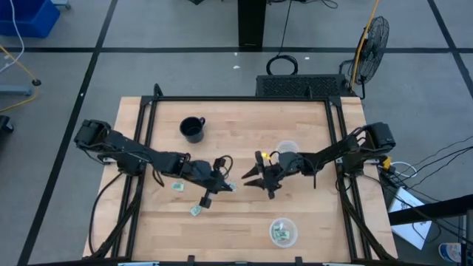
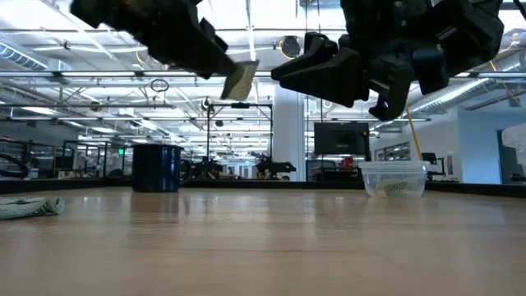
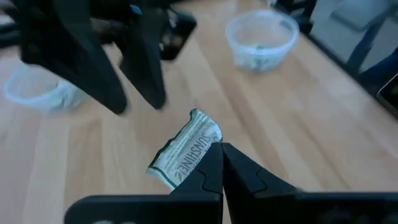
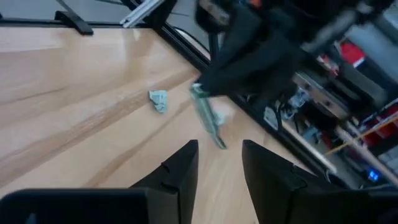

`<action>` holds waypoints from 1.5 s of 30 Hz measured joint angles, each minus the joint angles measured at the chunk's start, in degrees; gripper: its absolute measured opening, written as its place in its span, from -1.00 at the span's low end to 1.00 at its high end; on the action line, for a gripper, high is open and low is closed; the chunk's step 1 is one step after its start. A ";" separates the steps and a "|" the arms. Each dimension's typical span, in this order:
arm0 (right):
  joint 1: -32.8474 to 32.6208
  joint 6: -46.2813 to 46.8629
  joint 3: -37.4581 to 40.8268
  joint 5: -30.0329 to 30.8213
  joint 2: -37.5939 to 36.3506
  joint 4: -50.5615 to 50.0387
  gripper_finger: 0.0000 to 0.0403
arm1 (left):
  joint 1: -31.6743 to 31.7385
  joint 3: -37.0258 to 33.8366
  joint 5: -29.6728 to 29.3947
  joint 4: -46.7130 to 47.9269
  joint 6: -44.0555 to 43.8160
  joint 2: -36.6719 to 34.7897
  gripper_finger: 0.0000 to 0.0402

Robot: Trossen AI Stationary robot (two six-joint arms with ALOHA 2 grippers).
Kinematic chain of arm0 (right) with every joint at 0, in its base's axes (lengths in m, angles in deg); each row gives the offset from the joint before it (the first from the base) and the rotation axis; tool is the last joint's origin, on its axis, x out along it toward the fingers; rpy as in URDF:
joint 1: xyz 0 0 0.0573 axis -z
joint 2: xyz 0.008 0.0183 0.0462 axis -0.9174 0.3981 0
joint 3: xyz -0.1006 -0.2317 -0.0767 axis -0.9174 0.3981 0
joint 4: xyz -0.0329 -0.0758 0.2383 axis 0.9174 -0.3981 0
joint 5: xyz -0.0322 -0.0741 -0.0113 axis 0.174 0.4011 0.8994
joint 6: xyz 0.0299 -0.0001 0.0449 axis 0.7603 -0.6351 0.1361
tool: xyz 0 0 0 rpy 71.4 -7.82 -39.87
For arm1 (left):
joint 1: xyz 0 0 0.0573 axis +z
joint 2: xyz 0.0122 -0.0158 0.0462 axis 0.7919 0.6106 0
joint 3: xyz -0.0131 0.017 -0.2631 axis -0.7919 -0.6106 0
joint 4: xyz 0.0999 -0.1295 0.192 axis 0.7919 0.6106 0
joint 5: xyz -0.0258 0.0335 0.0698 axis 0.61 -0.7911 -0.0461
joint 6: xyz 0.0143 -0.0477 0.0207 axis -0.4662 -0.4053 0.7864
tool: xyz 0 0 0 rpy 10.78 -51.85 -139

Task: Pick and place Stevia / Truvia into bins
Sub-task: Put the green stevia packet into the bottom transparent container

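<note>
Here the left gripper (image 3: 219, 163), clamped on a Stevia sachet (image 3: 186, 151), lifts it clear of the surface (image 1: 244, 222) toward the right gripper (image 4: 219, 163), whose fingers are spread for a likely handover.

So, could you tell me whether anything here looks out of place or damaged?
The sachet pinched in the shut left gripper looks crumpled and bent, held above the table opposite the open right gripper. Two more sachets lie loose on the table, outside the bins.
</note>
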 joint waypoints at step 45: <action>0.51 4.21 -3.13 0.58 1.04 -1.09 -0.95 | 9.33 0.03 6.14 -8.80 3.64 1.38 -0.97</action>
